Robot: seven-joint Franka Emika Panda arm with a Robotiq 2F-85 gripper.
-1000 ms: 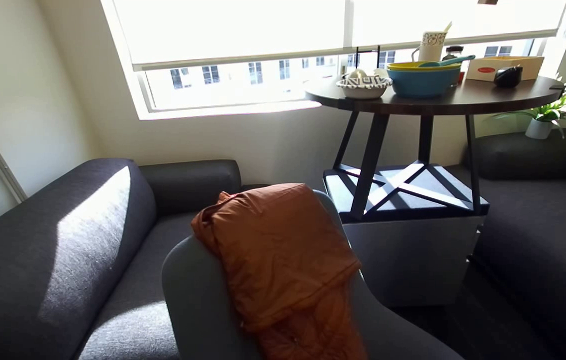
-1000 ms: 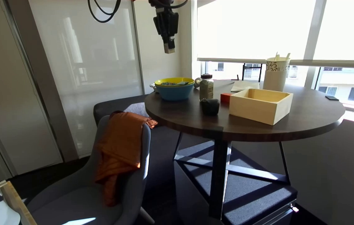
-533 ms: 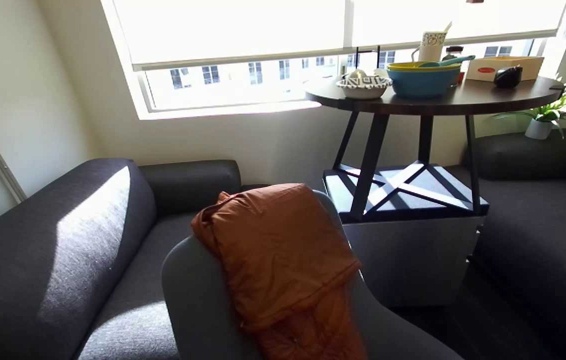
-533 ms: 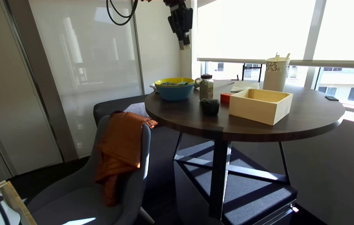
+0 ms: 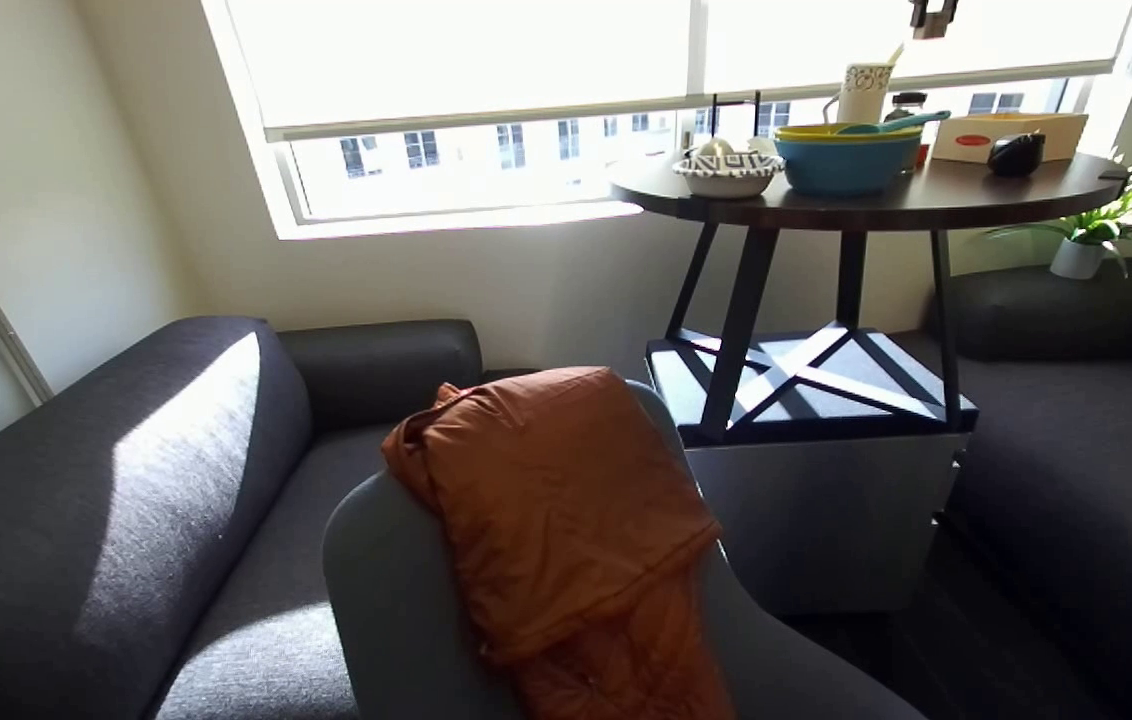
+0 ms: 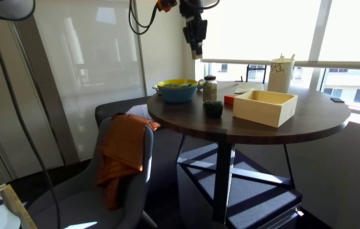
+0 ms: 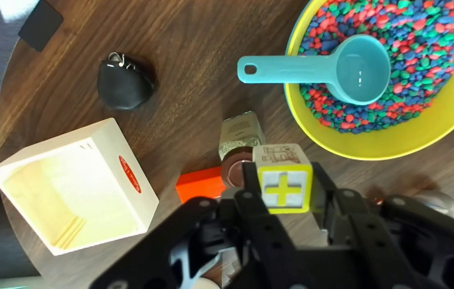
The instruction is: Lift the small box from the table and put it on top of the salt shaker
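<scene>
The small box is a whitish wooden cube with a yellow-edged plus face (image 7: 285,186). My gripper (image 6: 196,48) is shut on it and holds it in the air above the table (image 6: 320,109); the held cube also shows in both exterior views (image 6: 196,55) (image 5: 929,28). The salt shaker is a jar with a dark brown lid, upright on the table (image 6: 210,90). In the wrist view the shaker (image 7: 240,132) lies just left of the cube, its lid partly covered by the cube and the left finger. The cube is well above the shaker, not touching it.
A blue bowl with a yellow bowl of coloured pebbles and a teal scoop (image 6: 177,93) stands beside the shaker. A black pouch (image 6: 213,109), red block (image 6: 229,99), open wooden box (image 6: 259,109) and tall patterned cup (image 6: 280,79) are close by. A patterned bowl (image 5: 729,178) is near the edge.
My gripper, holding the cube, has moved right and then down in an exterior view, and left and down in an exterior view. It is closer to the shaker. Objects on the table have not moved.
</scene>
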